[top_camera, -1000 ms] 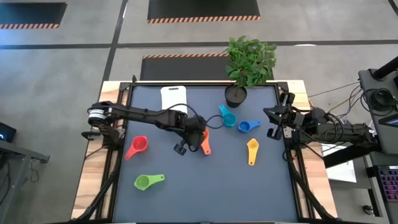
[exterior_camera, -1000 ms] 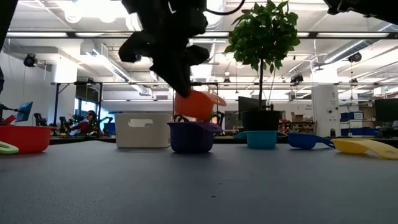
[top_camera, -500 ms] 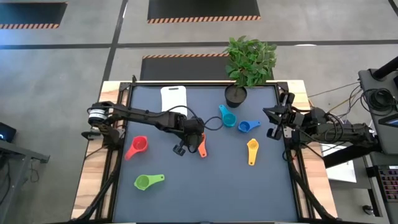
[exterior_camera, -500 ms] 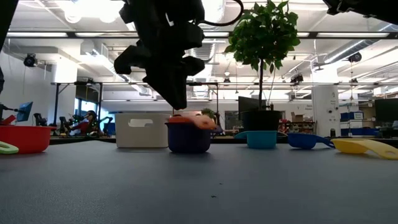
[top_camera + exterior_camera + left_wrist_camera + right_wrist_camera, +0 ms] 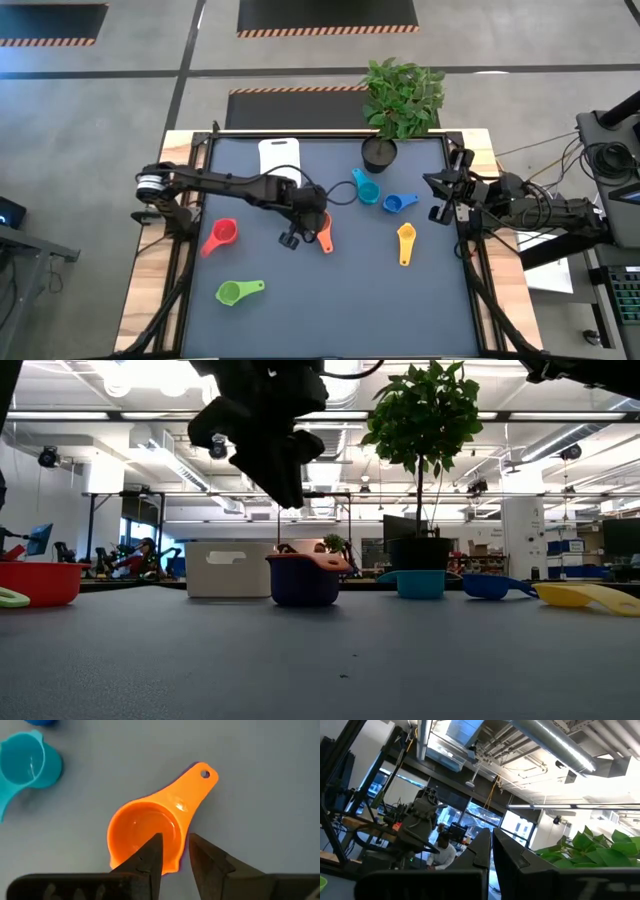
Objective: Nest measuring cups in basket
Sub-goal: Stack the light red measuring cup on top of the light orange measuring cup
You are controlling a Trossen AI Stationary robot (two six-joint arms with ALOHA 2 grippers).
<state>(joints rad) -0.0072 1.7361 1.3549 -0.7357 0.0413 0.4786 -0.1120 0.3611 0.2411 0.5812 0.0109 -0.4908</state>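
Observation:
The orange cup point(image 5: 312, 561) sits nested inside the purple cup point(image 5: 303, 588), which stands on the table near its middle; its handle points toward the near edge point(image 5: 326, 240). My left gripper point(image 5: 288, 495) hangs just above it, slightly open and touching nothing, with its fingers over the orange cup's rim point(image 5: 175, 851) in the left wrist view. The red cup point(image 5: 221, 237), green cup point(image 5: 238, 291), teal cup point(image 5: 365, 188), blue cup point(image 5: 398, 203) and yellow cup point(image 5: 405, 241) lie scattered on the mat. The white basket point(image 5: 279, 157) stands at the far edge. My right gripper point(image 5: 443, 196) waits shut at the table's right edge.
A black plant pot point(image 5: 380, 153) with a leafy plant stands at the far edge, right of the basket. The teal cup and blue cup lie between the nested pair and my right arm. Bare mat point(image 5: 340, 300) stretches along the near side.
My left gripper lowered the orange cup into the purple cup, let go of it and rose a little. The orange cup, held tilted above the purple one a second ago, now rests level inside it.

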